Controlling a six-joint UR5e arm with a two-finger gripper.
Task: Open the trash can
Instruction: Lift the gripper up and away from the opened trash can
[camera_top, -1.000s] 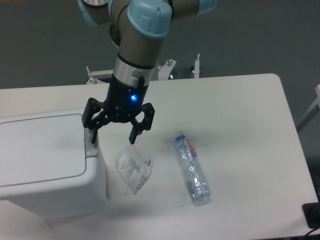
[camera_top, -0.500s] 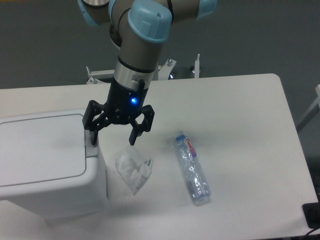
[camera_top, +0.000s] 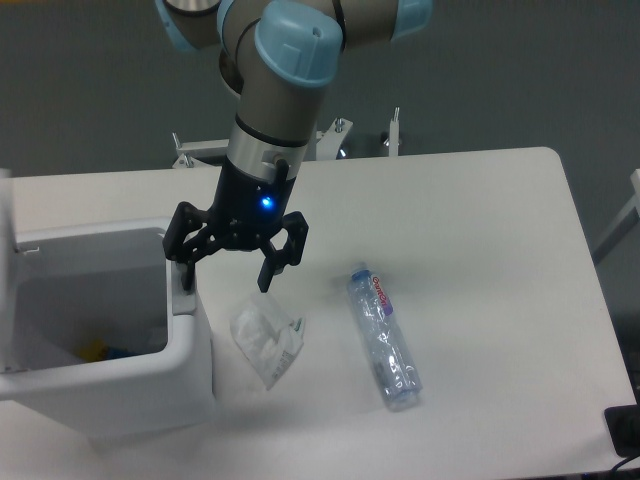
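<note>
The trash can (camera_top: 190, 375) is a large boxy white bin at the left of the table. Its lid (camera_top: 6, 255) now stands swung up at the far left edge, and the inside shows, with something yellow and blue at the bottom. My gripper (camera_top: 225, 278) is open and empty. Its left finger (camera_top: 183, 268) rests on the bin's right rim, where the grey latch sat; the latch itself is partly hidden behind the finger. The right finger hangs over the table beside the bin.
A crumpled clear plastic wrapper (camera_top: 265, 338) lies on the table just right of the bin, under my gripper. A crushed clear plastic bottle (camera_top: 383, 338) lies further right. The white table (camera_top: 480, 240) ends at the right; metal brackets (camera_top: 335, 135) stand at its back edge.
The trash can's lid was flat and shut in the earlier frames; now it has sprung open to the left. My gripper has sunk slightly onto the rim and otherwise stayed put.
</note>
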